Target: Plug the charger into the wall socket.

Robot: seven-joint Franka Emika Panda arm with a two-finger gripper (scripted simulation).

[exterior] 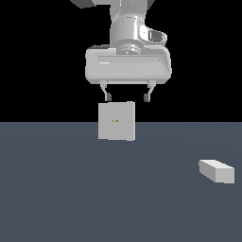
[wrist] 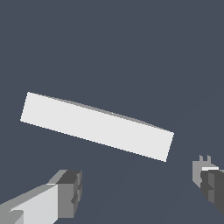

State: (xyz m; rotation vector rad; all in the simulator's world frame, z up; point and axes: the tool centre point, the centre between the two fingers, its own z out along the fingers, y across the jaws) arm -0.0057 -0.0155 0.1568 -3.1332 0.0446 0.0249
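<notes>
Grey floor (exterior: 71, 198): one charger (exterior: 216, 170), one wall socket (exterior: 116, 121).

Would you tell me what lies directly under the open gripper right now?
The gripper hangs open above bare floor, with the wall socket ahead of its fingers; the wrist view shows its top edge and bare floor. The charger lies apart, not underneath.

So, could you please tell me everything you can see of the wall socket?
The wall socket is a flat, light-grey square plate, plain and matte, standing upright on the dark floor. Two tiny orange-dark holes sit side by side at its centre. In the exterior view it appears just below the open gripper, whose fingers do not touch it. The wrist view shows it edge-on as a pale bar.
</notes>
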